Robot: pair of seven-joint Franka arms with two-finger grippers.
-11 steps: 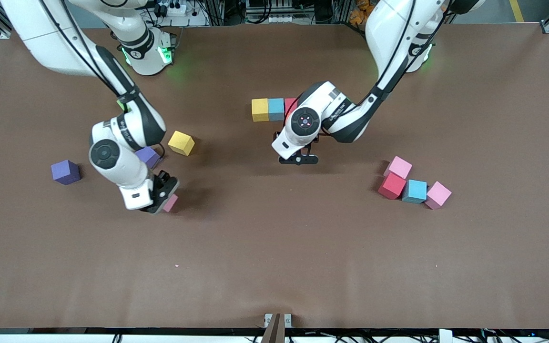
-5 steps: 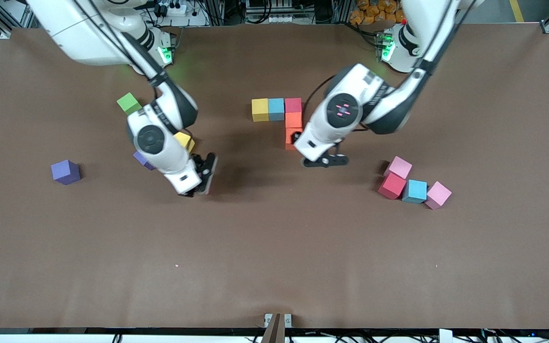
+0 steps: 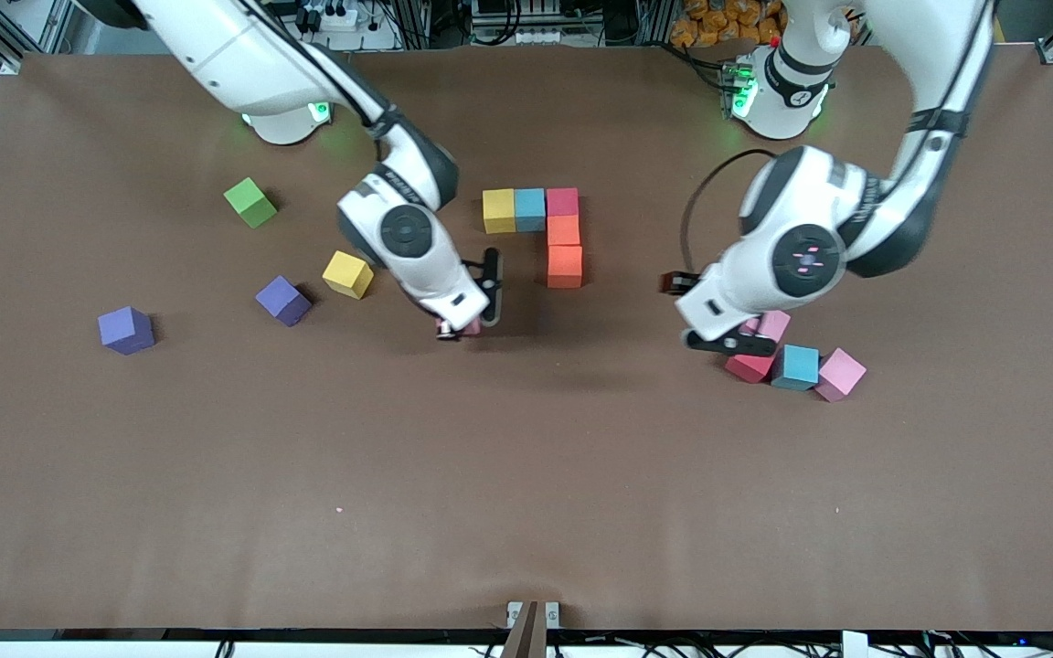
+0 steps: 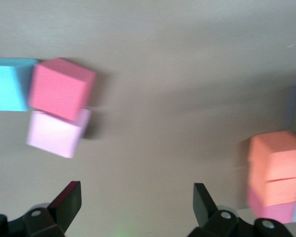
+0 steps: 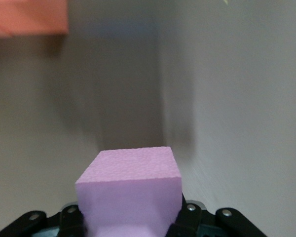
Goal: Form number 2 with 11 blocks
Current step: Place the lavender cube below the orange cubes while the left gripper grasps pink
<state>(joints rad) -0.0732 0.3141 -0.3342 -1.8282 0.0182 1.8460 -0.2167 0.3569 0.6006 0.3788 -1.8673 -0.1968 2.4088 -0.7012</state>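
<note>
A partial number 2 lies mid-table: a yellow block (image 3: 498, 210), a light blue block (image 3: 530, 209) and a red block (image 3: 562, 201) in a row, with two orange blocks (image 3: 564, 249) below the red one. My right gripper (image 3: 472, 322) is shut on a pink block (image 3: 458, 327) (image 5: 129, 192) over bare table beside the lower orange block (image 5: 27, 17). My left gripper (image 3: 705, 313) (image 4: 137, 195) hangs open and empty beside a cluster of a pink block (image 3: 771, 324), a red block (image 3: 750, 365), a blue block (image 3: 795, 366) and another pink block (image 3: 841, 374).
Toward the right arm's end lie a loose yellow block (image 3: 348, 274), two purple blocks (image 3: 283, 300) (image 3: 126, 329) and a lime-green cube (image 3: 250, 202). The brown table (image 3: 526, 475) is bare nearer the front camera.
My right arm lifted the pink block and carried it from near the purple block toward the orange blocks. My left arm swung, open, from the orange blocks to the pink, red and blue cluster.
</note>
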